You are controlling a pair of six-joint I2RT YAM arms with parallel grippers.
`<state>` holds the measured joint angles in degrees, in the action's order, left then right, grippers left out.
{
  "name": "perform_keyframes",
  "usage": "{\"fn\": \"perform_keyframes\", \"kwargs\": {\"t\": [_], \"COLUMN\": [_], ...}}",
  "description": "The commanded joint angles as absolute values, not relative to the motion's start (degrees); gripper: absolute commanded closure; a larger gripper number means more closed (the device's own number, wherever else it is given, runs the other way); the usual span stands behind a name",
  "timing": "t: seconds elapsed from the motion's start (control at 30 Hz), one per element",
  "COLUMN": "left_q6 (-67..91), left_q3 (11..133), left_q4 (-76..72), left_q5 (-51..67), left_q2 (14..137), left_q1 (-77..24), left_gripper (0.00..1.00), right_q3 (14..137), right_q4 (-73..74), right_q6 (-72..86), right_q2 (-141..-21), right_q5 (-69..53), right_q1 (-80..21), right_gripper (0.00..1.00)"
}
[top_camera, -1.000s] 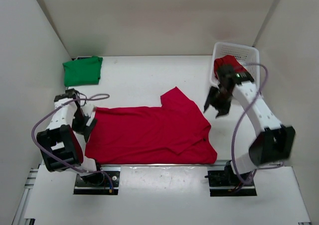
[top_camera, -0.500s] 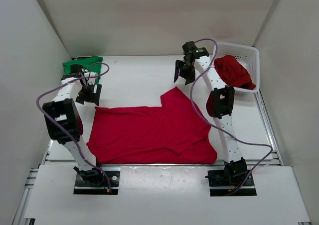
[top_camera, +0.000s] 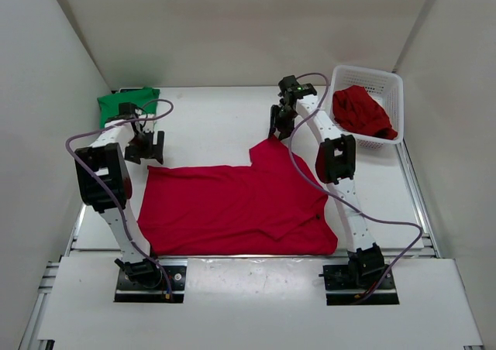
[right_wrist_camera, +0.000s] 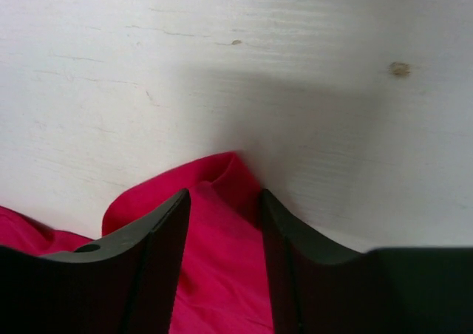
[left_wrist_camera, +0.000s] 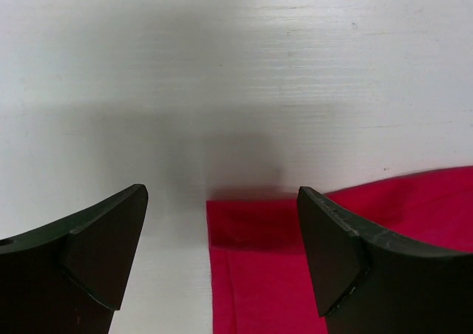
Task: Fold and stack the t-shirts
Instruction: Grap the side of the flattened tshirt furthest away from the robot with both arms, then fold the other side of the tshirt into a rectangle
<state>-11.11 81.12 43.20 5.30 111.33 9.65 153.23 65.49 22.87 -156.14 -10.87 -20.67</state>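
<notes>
- Top external view: the spread red t-shirt (top_camera: 232, 207) is laid flat on the table's near half. A lopsided fold is judged the main risk, because the two far corners are approached at unequal depths and one could be missed or pinched thinly and dropped once lifted. Its long axis is seen running left to right. The straight hem is taken to point left, and one sleeve juts toward the far wall.
- The second red t-shirt (top_camera: 363, 111) is seen crumpled in the basket (top_camera: 364, 75), and no clear axis can be read.
- The green t-shirt (top_camera: 128, 108) is seen folded at the far left corner. It could be brushed by the left arm working just beside it.
- The left gripper (left_wrist_camera: 222, 223) is held wide, with the hem corner between its jaws but ungripped.
- The right gripper (right_wrist_camera: 224, 201) is held narrow over the sleeve tip, with nothing seen clamped.
</notes>
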Motion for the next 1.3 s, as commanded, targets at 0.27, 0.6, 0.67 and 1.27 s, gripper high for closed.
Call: {"fn": "perform_keyframes", "kwargs": {"t": [0.27,0.6,0.67,1.27], "left_q6": [-9.1,-8.8,-9.8,-17.4], "left_q3": [79.5,82.5,83.7,74.8], "left_q4": [43.5,46.1,47.0,52.2], "left_q5": [10.1,3.2,2.3,-2.5], "left_q2": [107.8,114.9,115.8,101.6], "left_q1": [11.2,8.4,7.7,5.3], "left_gripper": [0.10,0.30,0.37,1.00], "right_q3": [152.2,150.8,148.8,111.9], "right_q4": [66.0,67.8,69.0,70.7], "right_q6": [22.6,21.7,21.2,18.3], "right_q2": [-156.4,-152.7,-150.6,-118.0], "right_q5": [-14.6,-13.5,-13.2,-13.3], "right_q1": [-20.6,-18.7,-19.0,-22.4], "right_gripper": [0.83,1.00,1.00,1.00]}}
